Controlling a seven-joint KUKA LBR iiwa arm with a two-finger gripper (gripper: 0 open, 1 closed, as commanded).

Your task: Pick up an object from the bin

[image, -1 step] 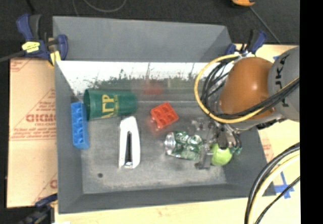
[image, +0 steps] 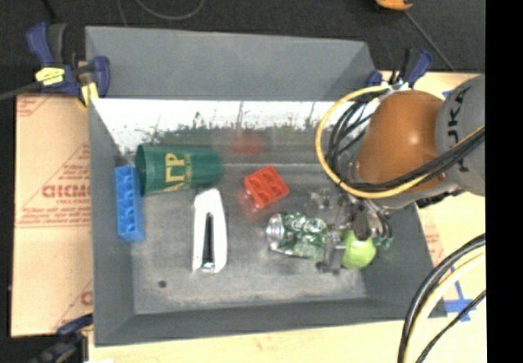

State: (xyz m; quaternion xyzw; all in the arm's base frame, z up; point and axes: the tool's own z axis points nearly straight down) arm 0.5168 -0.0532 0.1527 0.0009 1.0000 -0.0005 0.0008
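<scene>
My gripper (image: 351,230) is low in the right part of the bin, under the arm's orange cover. A small round light-green ball (image: 360,253) lies right at its lower end, touching it. Just to the left lies a crushed green and silver can (image: 296,236) on its side, its right end against the gripper. A red toy brick (image: 265,187) sits a little further up and left, apart from the gripper.
A white stapler-like thing (image: 209,232) lies in the middle of the bin floor. A dark green cup (image: 176,168) with yellow letters lies on its side at the left, next to a blue toy brick (image: 128,203) along the left wall.
</scene>
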